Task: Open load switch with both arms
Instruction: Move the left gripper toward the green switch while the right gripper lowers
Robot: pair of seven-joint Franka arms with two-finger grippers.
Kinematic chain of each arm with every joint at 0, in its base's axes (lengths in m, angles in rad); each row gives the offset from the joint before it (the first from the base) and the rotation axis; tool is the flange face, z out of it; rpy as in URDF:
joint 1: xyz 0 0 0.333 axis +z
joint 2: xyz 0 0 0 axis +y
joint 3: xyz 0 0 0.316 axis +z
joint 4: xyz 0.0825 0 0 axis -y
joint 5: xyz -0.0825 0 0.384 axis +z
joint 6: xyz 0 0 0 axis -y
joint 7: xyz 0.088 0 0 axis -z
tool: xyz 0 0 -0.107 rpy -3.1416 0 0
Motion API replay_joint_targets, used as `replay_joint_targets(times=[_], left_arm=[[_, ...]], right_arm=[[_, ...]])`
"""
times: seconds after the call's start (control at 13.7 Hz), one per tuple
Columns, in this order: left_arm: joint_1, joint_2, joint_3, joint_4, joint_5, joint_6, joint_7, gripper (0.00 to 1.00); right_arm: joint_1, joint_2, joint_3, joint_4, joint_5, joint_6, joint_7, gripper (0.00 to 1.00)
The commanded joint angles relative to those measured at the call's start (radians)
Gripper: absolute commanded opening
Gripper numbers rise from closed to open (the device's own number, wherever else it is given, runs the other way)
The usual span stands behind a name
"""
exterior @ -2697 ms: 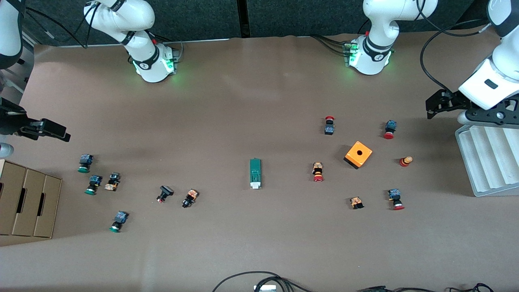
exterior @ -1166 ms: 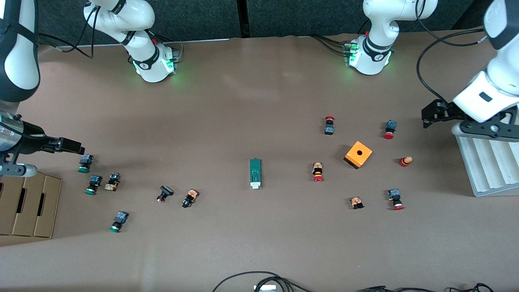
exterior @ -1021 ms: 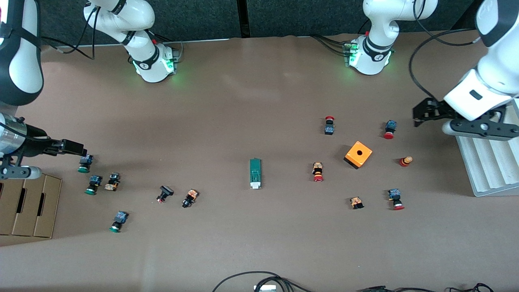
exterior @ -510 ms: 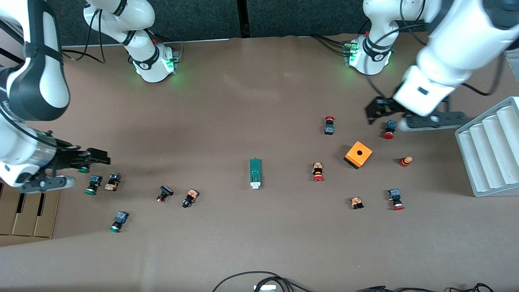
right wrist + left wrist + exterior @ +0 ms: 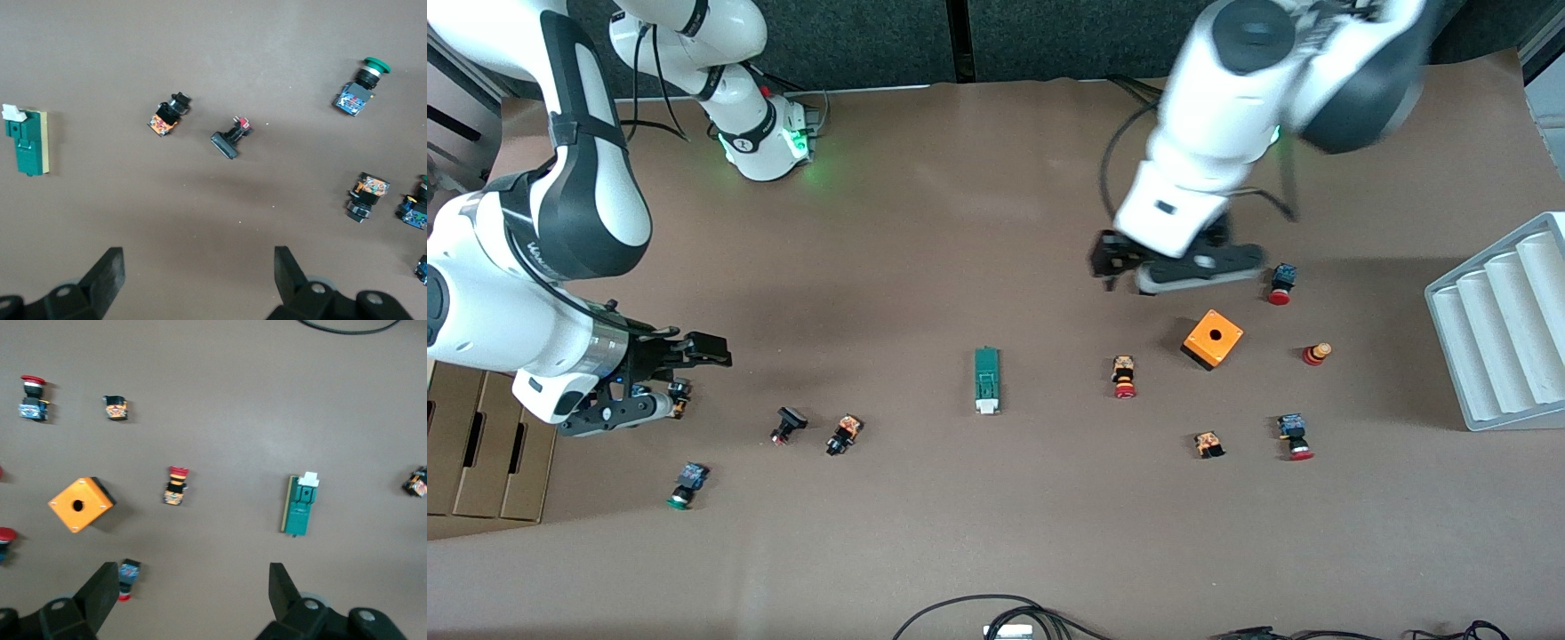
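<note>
Brown table is uncrowded: both released hands, left hand and right hand, are well above the push buttons while nearing the load switch.

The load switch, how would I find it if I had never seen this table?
Look at the middle of the brown table, between the two groups of small push buttons. The load switch lies alone there: a long, slim, dark-green block with a white end, unlike the stubby round-capped buttons and the orange cube.
</note>
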Motion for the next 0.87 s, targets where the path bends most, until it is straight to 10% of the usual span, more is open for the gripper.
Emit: replay_joint_targets(times=[0.0,0.8], left_arm=[[-0.079,0.018,0.006,-0.044,0.074,0.106,-0.22,0.99],[-0.347,0.314,0.006,-0.035,0.63,0.295,-0.809,0.99]], right_arm=[[-0.007,0.011,-0.009,0.02,0.018,0.017,-0.01,1.0],[-0.017,0.016,-0.005,0.02,0.02,0.054,0.001,1.0]])
